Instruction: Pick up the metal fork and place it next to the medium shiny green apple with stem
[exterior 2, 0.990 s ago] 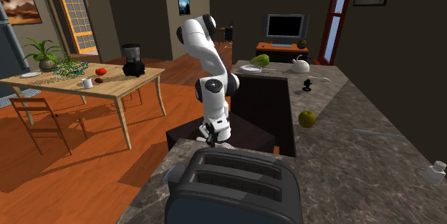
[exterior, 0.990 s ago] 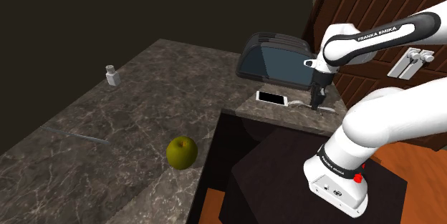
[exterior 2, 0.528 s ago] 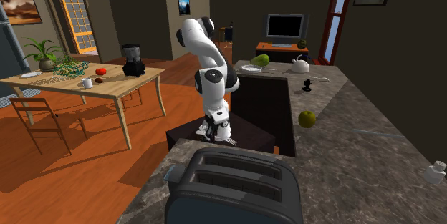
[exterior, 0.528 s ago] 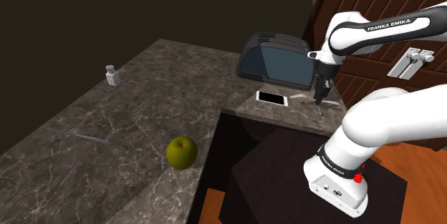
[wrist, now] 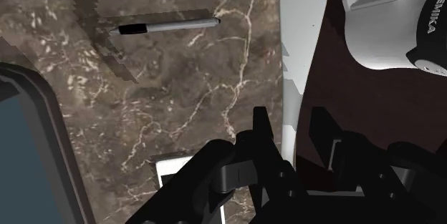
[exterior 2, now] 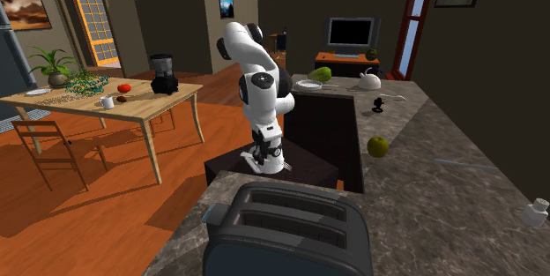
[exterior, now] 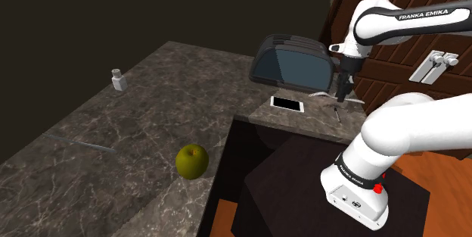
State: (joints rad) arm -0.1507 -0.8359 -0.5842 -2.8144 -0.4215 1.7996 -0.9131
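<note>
While the end effector (exterior: 344, 91) hangs just above the right end of the table (exterior: 174, 84), it is clenched on the fork (wrist: 294, 65). Wrist view: both black fingers press the fork's narrow part between them. The fork is drawn plain pale grey-white. It is flat, widens away from the fingers and has smooth edges. Material cannot be read from the render. The fork is clear of the stone and touches nothing but the fingers.

Table: dark brown marble look with pale branching veins and a slight gloss, L-shaped in plan.

Under the end effector:
- Slim grey pen (wrist: 168, 25) with a black cap, lying flat on the stone.
- Phone (exterior: 287, 104), a thin white rectangle, also flat and apart from the pen.
- Toaster (exterior: 291, 61), dark, boxy with rounded corners and two long slots on top, just beyond the phone on the far side.

Apple (exterior: 192, 160): round, yellow-green, soft sheen, dimple at the top. It sits near the table's inner edge toward the shoulder view's near left, well apart from the fork and the end effector.

A small white shaker (exterior: 117, 80) with a grey cap stands upright at the shoulder view's far left.

The arm has smooth white shells and dark joints. Its base sits on a dark box stand (exterior: 295, 175) above an orange wood-plank floor (exterior: 227, 224).
</note>
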